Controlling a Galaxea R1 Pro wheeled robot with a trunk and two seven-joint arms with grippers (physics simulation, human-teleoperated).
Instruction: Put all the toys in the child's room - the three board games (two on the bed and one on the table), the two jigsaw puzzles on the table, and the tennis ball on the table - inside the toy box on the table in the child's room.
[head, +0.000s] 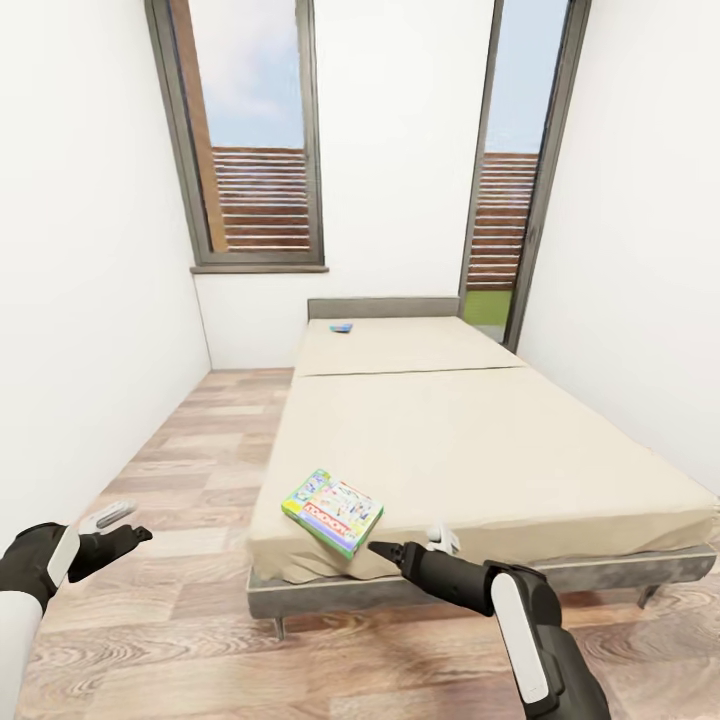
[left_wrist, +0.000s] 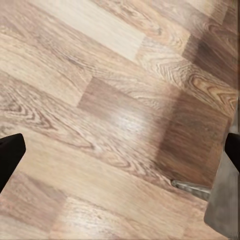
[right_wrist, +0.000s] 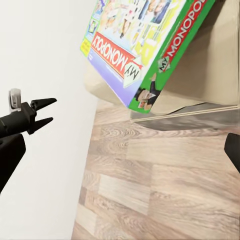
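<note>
We face the bed (head: 470, 440) from its foot, our two arms held out low in front of us. A green-edged board game (head: 332, 511) lies flat on the mattress near the front corner on our left side, its box reaching close to the edge. Our right gripper (head: 384, 548) points at that box from just beside it, a little below and to the right of its near corner, not touching. In the right wrist view the box (right_wrist: 145, 45) reads "MY MONOPOLY", and the finger tips (right_wrist: 10, 155) at the frame's sides stand wide apart with nothing between them. A small blue board game (head: 343, 327) lies far off at the head of the bed. Our left gripper (head: 128, 528) hovers over the wood floor (left_wrist: 115, 110), well apart from the bed, fingers spread and empty.
</note>
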